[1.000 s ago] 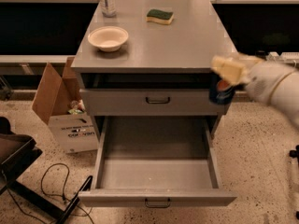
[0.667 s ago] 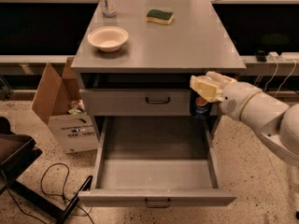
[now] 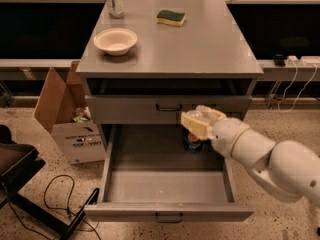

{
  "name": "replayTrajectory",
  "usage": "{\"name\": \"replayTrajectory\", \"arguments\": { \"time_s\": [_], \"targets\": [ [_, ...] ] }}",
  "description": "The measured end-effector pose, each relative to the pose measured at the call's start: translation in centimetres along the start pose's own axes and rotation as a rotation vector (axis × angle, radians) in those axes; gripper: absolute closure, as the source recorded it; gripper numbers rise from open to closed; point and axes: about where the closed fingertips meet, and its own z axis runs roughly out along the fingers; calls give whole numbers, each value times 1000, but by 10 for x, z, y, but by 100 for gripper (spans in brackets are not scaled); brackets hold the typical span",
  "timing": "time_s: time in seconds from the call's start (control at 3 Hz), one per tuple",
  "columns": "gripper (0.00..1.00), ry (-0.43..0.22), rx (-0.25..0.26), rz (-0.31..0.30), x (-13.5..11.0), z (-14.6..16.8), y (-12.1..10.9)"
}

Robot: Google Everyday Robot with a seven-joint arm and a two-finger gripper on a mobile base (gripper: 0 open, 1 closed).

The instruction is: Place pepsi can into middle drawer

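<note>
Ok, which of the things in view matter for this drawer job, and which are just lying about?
Job: pepsi can, held by the hand over the open middle drawer, near its back.
Lying about: white bowl, green-topped sponge and clear bottle on the cabinet top; cardboard box beside it.

Arm (image 3: 270, 159) was all smooth glossy white, fat rounded segments like stacked capsules, with a thin seam where each met the next. It narrowed to a short white wrist collar. The gripper (image 3: 199, 125), over the back of the open middle drawer (image 3: 165, 184) and clamped on the pepsi can (image 3: 192, 143), had blocky pale-yellow fingers (image 3: 192, 123).
</note>
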Motion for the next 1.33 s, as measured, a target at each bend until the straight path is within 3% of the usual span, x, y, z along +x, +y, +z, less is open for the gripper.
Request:
{"name": "replayTrajectory", "arguments": {
  "time_s": [0.33,0.67,1.0,1.33],
  "targets": [
    [100,-36,-126,-63,49,27,40],
    [100,-81,-231,-73,93,57,58],
    [100,-128,-342,17,143,86,67],
    [100,-128,-343,16,143,86,67]
  ]
}}
